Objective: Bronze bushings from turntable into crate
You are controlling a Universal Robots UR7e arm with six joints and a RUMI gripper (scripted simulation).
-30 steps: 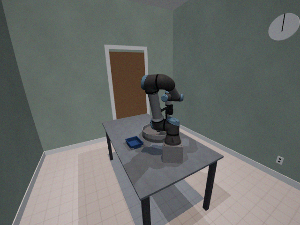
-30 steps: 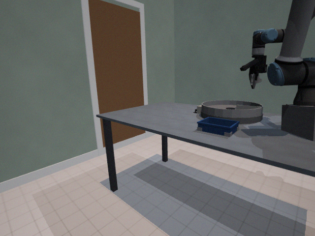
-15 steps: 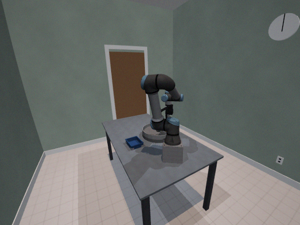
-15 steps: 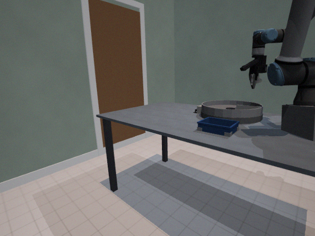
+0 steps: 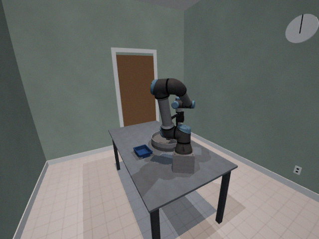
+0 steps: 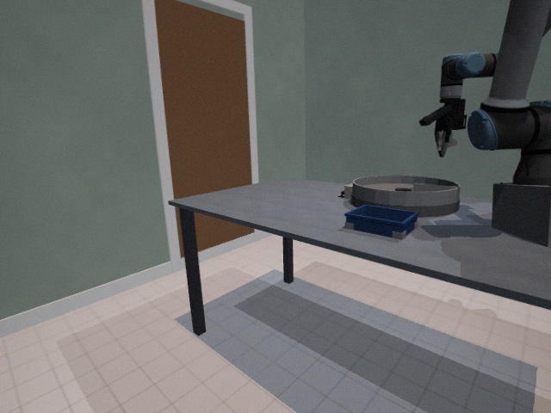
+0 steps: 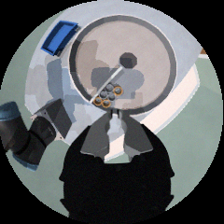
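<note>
Hanging well above the turntable (image 5: 164, 147) (image 6: 402, 195) (image 7: 172, 65), the gripper (image 5: 178, 124) (image 6: 441, 153) (image 7: 114, 109) has its fingers drawn together, with nothing visible between them. The bronze bushings (image 7: 119, 87) — three orange rings can be made out in the wrist view — stand inside the turntable's wall, near the rim on the side closest to the fingertips in that view. Packed among them are the grey steel bushings (image 7: 110, 97), and a pale bar (image 7: 105, 85) runs from the dark hub (image 7: 128, 60) toward the rim, along one side of the cluster.

What the coming move turns on, I judge, is how the bronze rings lie from the fingertips: below them, and just ahead in the wrist view, with one off to the side away from the bar and two nearer the bar's outer end. The first of those looks the easier pick (the other two seem crowded by bar, rim and neighbours). The fingers would need to part before going down, and a careless approach could nudge a steel sleeve or catch the wall. The blue crate (image 5: 142, 153) (image 6: 378, 226) (image 7: 50, 52) sits just beside the turntable — beyond the bar from that first ring — and no bushing can be made out in it.
</note>
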